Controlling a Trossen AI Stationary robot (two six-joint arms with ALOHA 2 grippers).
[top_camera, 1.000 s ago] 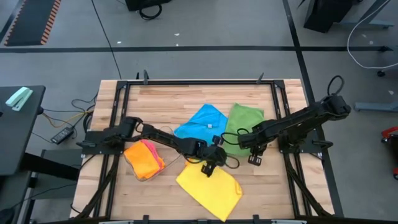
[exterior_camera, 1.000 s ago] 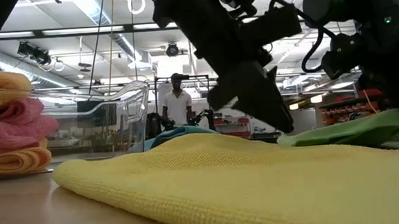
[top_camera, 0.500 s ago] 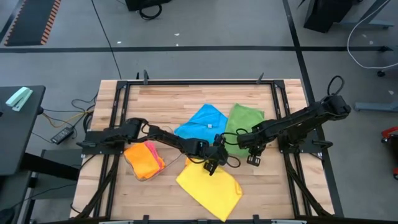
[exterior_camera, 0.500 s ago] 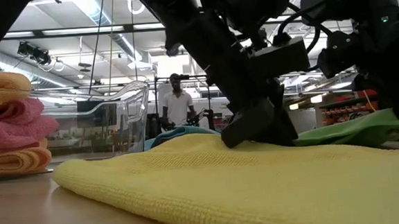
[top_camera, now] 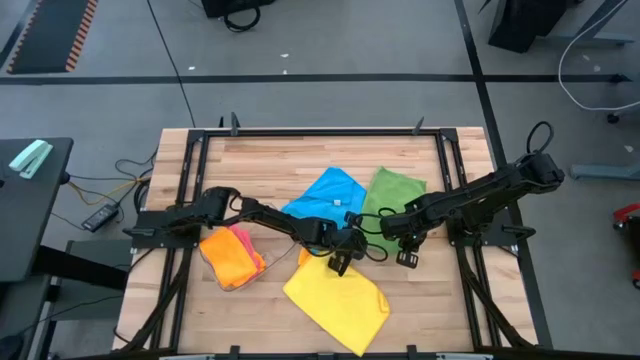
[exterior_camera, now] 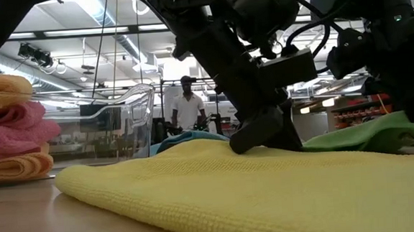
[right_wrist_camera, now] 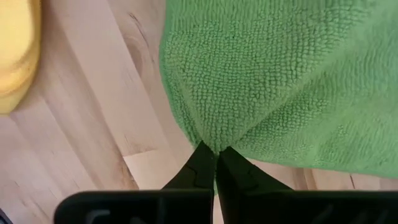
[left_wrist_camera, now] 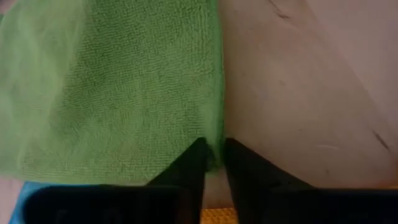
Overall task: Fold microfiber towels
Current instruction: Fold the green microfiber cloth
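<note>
The green towel (top_camera: 392, 195) lies spread at the table's middle right, beside the blue towel (top_camera: 325, 200). The yellow towel (top_camera: 338, 300) lies folded near the front edge. My left gripper (top_camera: 345, 260) is down at the green towel's near left corner, by the yellow towel's far edge, and is shut on that corner (left_wrist_camera: 213, 155). At the green towel's near right corner is my right gripper (top_camera: 407, 252), shut on the cloth (right_wrist_camera: 216, 155). Folded orange and pink towels (top_camera: 232, 255) are stacked at the left. My left gripper pinches the green towel's near left corner (left_wrist_camera: 210, 138) between its two fingers, slanting down from the table's left. The towel's right part is raised off the table. My right gripper pinches the near right corner (right_wrist_camera: 211, 138) between its fingers, coming steeply from above. The cloth puckers toward the fingers.
The blue towel's edge lies close behind my left gripper and the yellow towel just in front of it (exterior_camera: 218, 187). A clear plastic tray (exterior_camera: 131, 110) shows behind the towels in the low view. A person (exterior_camera: 186, 106) stands far off in the room.
My left gripper has come down from above the yellow towel to table level and gone a little toward the green towel's near left corner. The towels lie as before.
</note>
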